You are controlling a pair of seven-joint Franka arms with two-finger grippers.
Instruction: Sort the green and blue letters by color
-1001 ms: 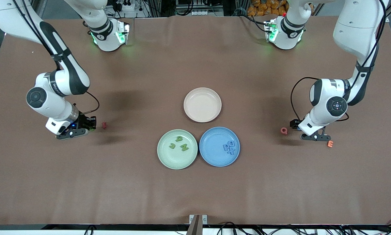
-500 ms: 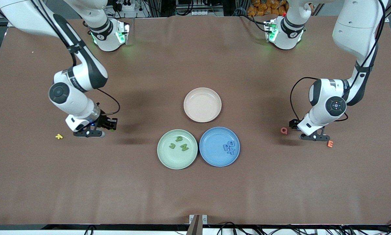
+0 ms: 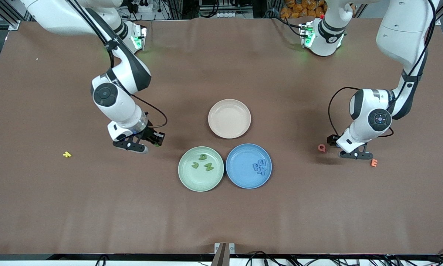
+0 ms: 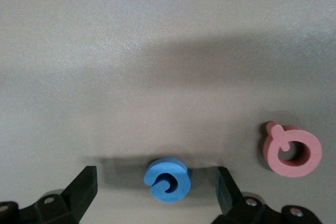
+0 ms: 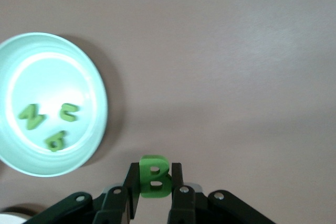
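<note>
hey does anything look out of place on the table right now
One blue letter lies on the bare table between the open left gripper's fingers, beside the pink Q, not in the blue plate.

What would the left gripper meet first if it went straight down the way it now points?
The blue C, lying on the table between the open fingers of the left gripper. The pink Q sits outside them, so it would probably be missed.

You see a pink Q [image 3: 321, 147] and an orange E [image 3: 374, 162] near each other on the tabletop [image 3: 221, 218]. A yellow letter [image 3: 67, 154] lies toward the right arm's end.
</note>
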